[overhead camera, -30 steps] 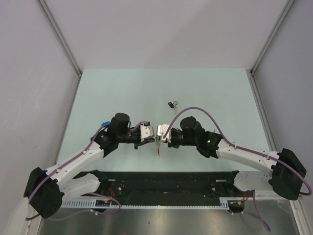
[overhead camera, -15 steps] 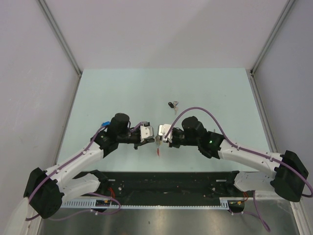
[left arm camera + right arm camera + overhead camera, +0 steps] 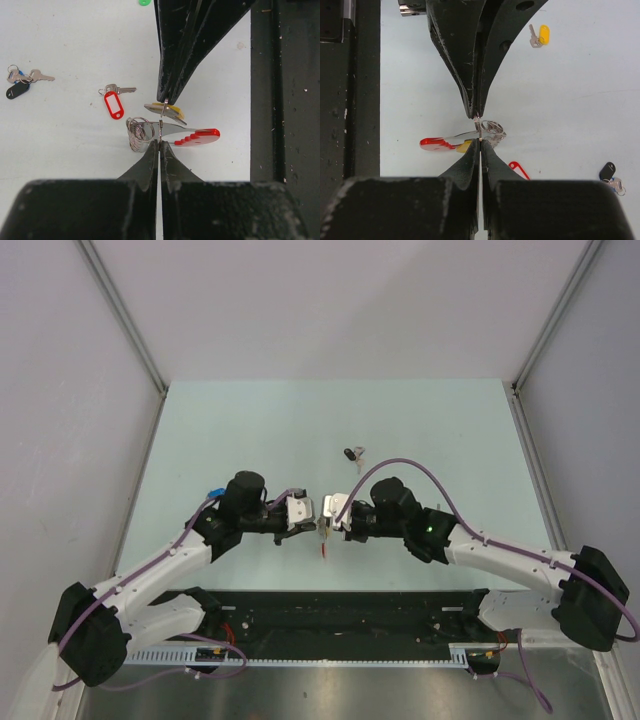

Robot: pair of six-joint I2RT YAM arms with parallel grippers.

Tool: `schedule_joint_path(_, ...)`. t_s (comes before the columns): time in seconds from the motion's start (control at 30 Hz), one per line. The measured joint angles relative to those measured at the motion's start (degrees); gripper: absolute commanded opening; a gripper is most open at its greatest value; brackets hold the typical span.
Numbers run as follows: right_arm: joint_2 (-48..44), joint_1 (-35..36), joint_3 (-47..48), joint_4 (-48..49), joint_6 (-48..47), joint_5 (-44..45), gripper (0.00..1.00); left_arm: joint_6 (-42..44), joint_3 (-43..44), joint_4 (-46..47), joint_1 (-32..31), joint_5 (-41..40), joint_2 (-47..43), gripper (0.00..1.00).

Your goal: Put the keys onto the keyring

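My left gripper [image 3: 159,144] and right gripper [image 3: 480,141] meet tip to tip above the near middle of the table [image 3: 60,145], and both are pressed fully shut. The keyring [image 3: 199,136] hangs right at that meeting point. Its grey coiled part sits just on the far side of my left fingertips and its red part sticks out toward the near edge. My left gripper appears to pinch the ring's thin wire, though the metal there is too fine to be sure of the exact contact. My right gripper is closed on the yellow-tagged key [image 3: 171,109], which hangs tilted just under its tips and touches or nearly touches the keyring. The red-tagged key [image 3: 114,104] lies flat on the table a little to the far side. The black-tagged bunch [image 3: 17,86] lies farther off the same way, well apart from my grippers. A second yellow-tagged key [image 3: 540,35] rests on the table beyond my left gripper. Compared with a second ago, my right arm has shifted slightly at the elbow and shoulder. My left arm, both grips and the hanging keyring look unchanged.
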Motion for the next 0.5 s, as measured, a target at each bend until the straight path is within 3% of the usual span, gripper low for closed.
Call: schedule_joint_path(0.5,1.7,0.0,0.2,-0.1,0.0,-0.6,0.0,0.0,0.0,0.0,0.0,0.2,0.0,0.0)
